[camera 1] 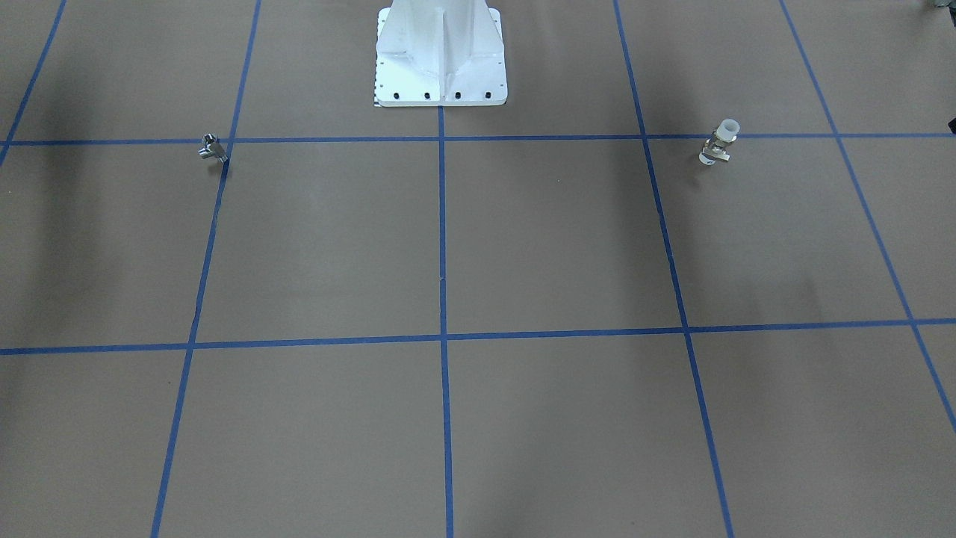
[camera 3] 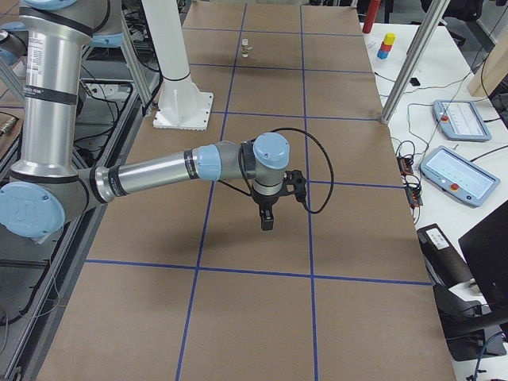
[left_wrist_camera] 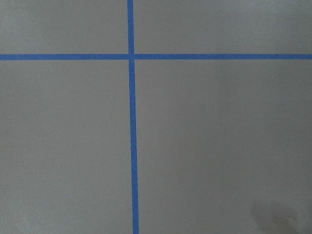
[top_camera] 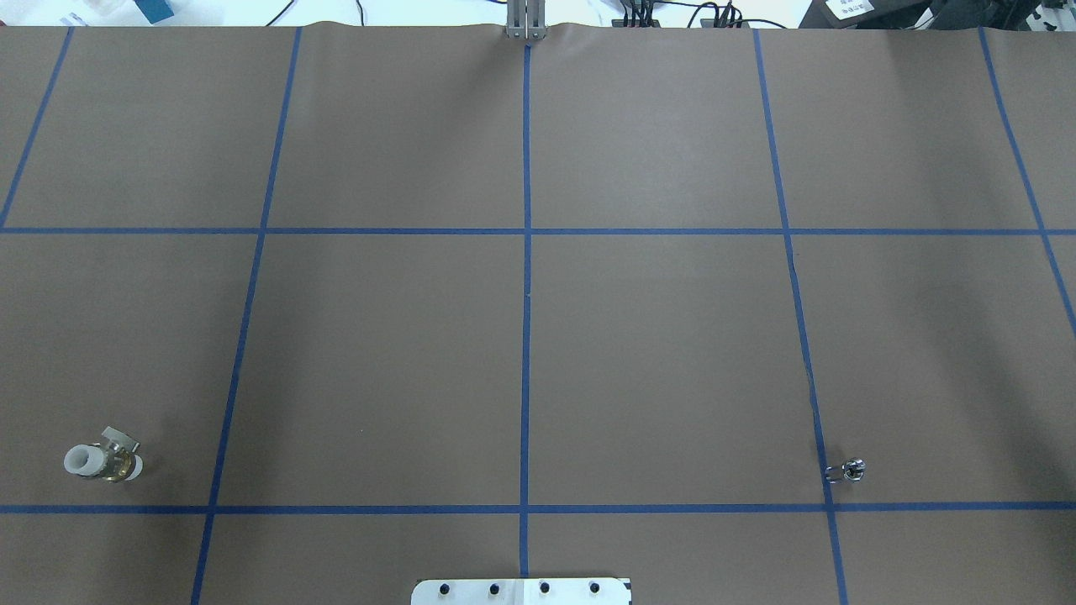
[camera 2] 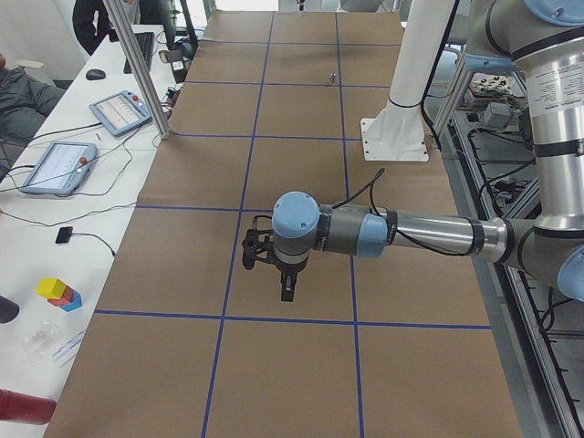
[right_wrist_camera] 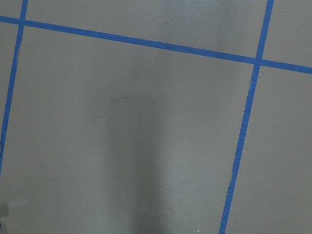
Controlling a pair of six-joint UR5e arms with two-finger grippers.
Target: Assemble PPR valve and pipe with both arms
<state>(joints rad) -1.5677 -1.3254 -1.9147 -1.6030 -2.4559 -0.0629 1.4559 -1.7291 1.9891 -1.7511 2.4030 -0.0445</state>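
I see the brass valve with white plastic ends (top_camera: 101,460) standing on the brown paper-covered table (top_camera: 656,353) on my left side, in the row nearest the white robot base (camera 1: 441,56). The small silver metal fitting (top_camera: 849,470) sits well apart on the right side, just beside a blue tape line (top_camera: 807,353). The left gripper (camera 2: 286,292) and right gripper (camera 3: 267,221) hang over the table, each shown only from the side, so I cannot tell how their jaws stand.

Matt brown paper table cover (top_camera: 656,353) — glossy metal fitting (top_camera: 849,470), brass valve (top_camera: 104,461) with white plastic ends
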